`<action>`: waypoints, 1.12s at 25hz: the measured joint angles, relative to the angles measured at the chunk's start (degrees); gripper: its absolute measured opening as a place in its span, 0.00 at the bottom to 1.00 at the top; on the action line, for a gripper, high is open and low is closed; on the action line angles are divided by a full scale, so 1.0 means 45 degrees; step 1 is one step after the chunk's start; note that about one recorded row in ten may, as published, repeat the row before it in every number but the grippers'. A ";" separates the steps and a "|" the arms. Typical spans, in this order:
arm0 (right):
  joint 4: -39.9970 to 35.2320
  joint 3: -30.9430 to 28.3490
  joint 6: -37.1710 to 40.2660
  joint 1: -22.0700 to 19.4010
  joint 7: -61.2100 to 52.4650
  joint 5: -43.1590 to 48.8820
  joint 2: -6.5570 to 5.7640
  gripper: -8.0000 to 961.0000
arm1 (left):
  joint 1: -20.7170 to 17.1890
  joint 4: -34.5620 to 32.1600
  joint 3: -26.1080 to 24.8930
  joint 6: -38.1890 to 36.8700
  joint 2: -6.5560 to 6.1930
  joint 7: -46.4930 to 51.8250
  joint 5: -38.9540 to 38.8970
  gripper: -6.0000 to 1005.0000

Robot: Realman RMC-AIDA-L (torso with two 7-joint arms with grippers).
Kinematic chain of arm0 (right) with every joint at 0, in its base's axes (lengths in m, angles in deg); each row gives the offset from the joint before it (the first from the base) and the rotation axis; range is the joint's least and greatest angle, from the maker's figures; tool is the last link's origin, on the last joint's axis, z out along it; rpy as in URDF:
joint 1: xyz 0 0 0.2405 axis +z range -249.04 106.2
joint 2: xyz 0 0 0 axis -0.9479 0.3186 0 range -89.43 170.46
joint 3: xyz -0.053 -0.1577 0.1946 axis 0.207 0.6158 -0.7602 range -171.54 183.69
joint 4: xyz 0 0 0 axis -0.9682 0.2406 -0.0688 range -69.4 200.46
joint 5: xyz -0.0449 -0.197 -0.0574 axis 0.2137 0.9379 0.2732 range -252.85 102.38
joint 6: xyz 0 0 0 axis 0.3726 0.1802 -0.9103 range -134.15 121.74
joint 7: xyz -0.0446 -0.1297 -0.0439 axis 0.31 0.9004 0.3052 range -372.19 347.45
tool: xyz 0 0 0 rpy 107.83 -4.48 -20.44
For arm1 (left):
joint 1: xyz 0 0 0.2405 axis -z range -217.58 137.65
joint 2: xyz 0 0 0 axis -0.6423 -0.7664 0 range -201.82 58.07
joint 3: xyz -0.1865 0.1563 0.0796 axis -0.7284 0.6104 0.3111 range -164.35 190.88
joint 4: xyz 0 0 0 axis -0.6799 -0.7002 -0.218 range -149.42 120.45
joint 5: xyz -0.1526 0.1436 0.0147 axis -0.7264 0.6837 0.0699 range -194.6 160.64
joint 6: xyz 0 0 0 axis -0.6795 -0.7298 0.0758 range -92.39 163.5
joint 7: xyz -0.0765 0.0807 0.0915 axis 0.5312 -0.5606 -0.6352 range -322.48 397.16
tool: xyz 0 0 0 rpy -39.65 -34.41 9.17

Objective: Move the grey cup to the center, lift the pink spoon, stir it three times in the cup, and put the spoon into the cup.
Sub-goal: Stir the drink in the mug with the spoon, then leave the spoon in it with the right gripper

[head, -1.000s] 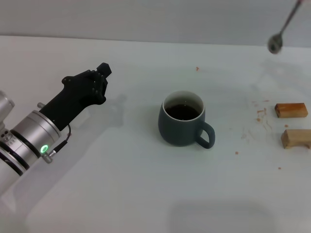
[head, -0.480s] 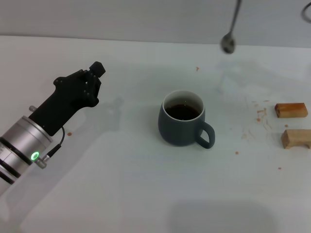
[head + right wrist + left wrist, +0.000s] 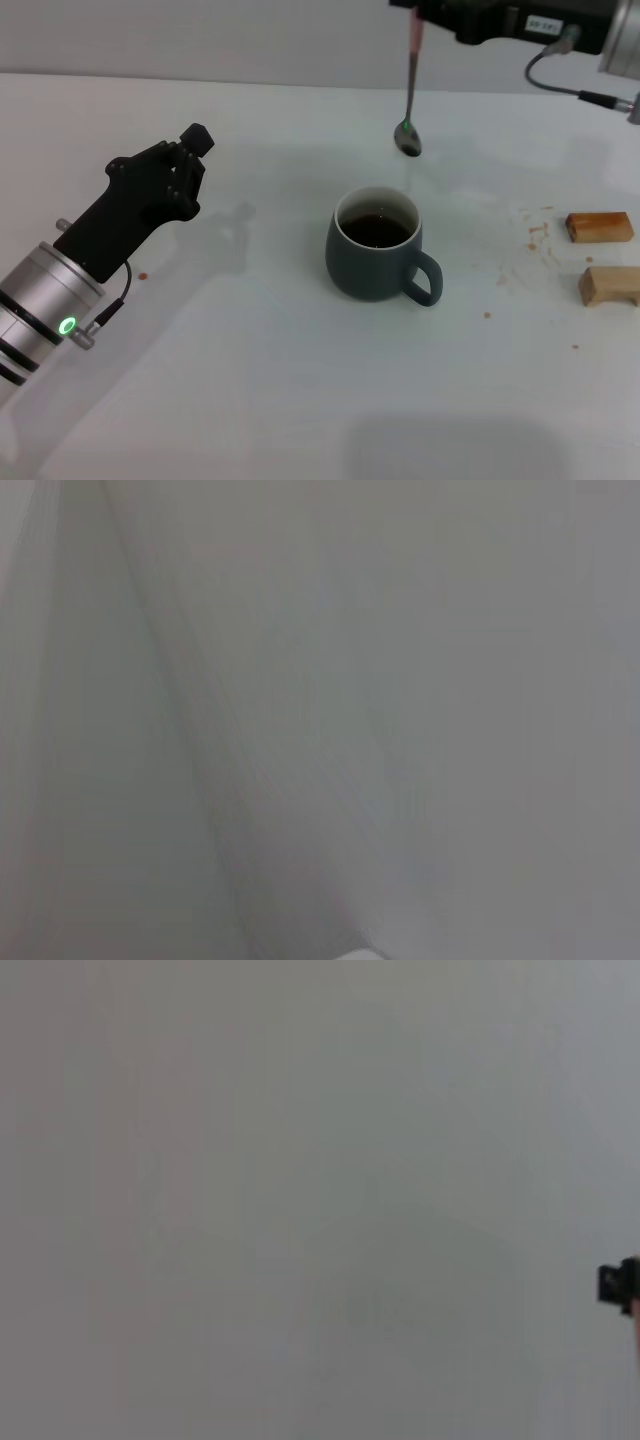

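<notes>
The grey cup (image 3: 375, 250) stands upright in the middle of the table, its handle toward the right front, with dark liquid inside. My right gripper (image 3: 418, 10) reaches in at the top edge of the head view, shut on the pink spoon (image 3: 411, 85). The spoon hangs straight down, pink handle up, and its metal bowl is in the air just behind the cup and above its rim. My left gripper (image 3: 195, 140) hovers over the table, well to the left of the cup and apart from it.
Two small wooden blocks (image 3: 599, 227) (image 3: 610, 285) lie at the right edge of the table (image 3: 300, 400), with crumbs scattered around them. The wrist views show mostly plain grey surface, with a small black thing at the right edge of the left one.
My right gripper has come into view and carried the spoon left and down, from the far right to just behind the cup. My left arm has drawn back slightly to the left.
</notes>
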 joint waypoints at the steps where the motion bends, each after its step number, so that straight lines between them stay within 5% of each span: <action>1: 0.0000 0.0126 -0.0098 0.0026 -0.0029 -0.0003 0.0045 0.10 | -0.0010 0.0009 0.0020 -0.0072 0.0001 0.0000 0.0016 0.01; 14: 0.1130 0.0786 -0.0923 0.0620 0.0307 -0.0052 0.0504 0.10 | -0.0193 -0.0082 0.0000 -0.0313 -0.0099 0.0492 0.0030 0.01; 28: 0.2168 0.1044 -0.1792 0.0674 0.0533 -0.0160 0.0629 0.10 | -0.0427 -0.0286 0.0008 -0.0904 -0.0230 0.0612 -0.0038 0.00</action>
